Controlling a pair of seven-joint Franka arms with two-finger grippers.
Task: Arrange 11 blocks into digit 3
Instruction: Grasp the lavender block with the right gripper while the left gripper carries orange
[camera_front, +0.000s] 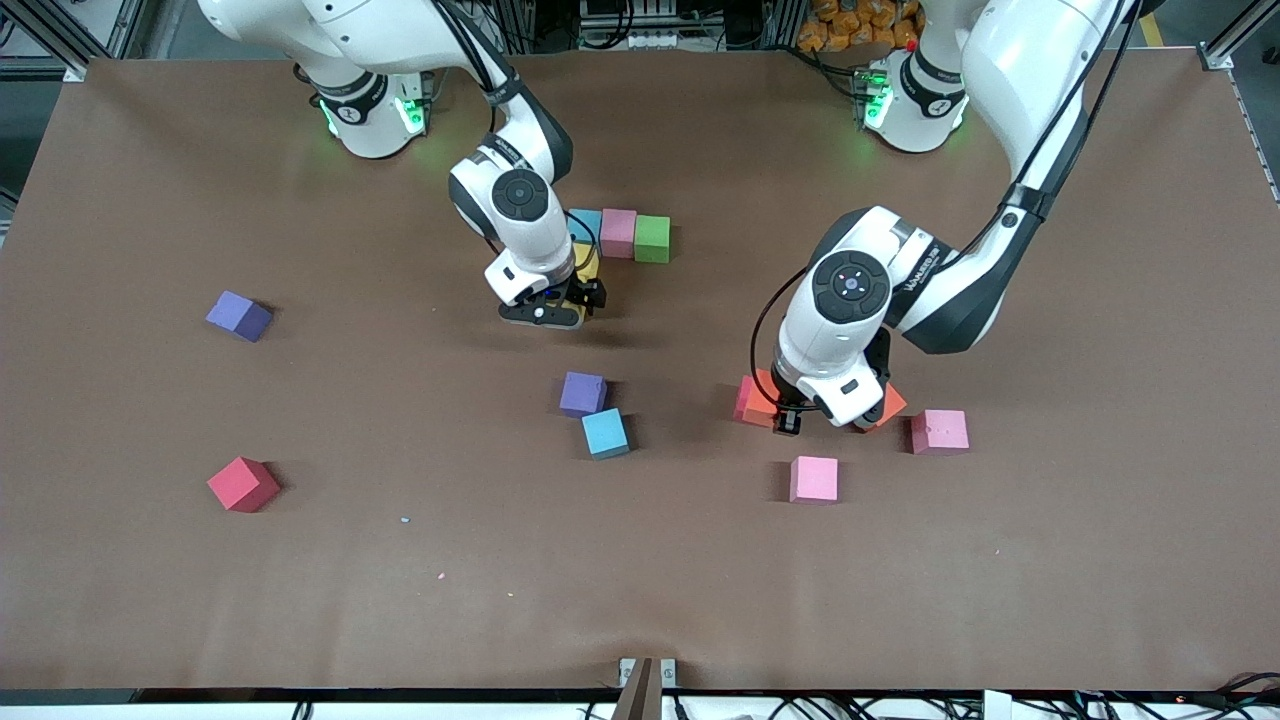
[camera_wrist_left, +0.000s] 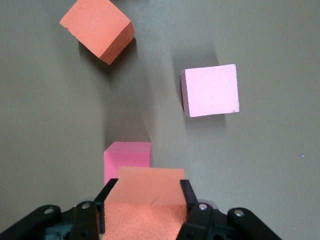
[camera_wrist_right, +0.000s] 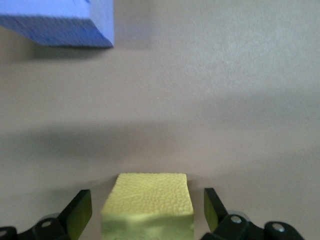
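The right gripper (camera_front: 570, 300) stands released, fingers clear on both sides of the yellow block (camera_wrist_right: 148, 205), which sits just nearer the camera than the other yellow block, beside the light blue block (camera_front: 586, 224) in the row with pink (camera_front: 618, 232) and green (camera_front: 652, 238), apparently continuing the digit's column. The left gripper (camera_front: 790, 418) clenches an orange block (camera_wrist_left: 146, 200), probably the next piece, over the red block (camera_front: 752, 400), with loose blocks lying near it.

Light blue block (camera_front: 586, 224), pink block (camera_front: 618, 232) and green block (camera_front: 652, 238) form a row.
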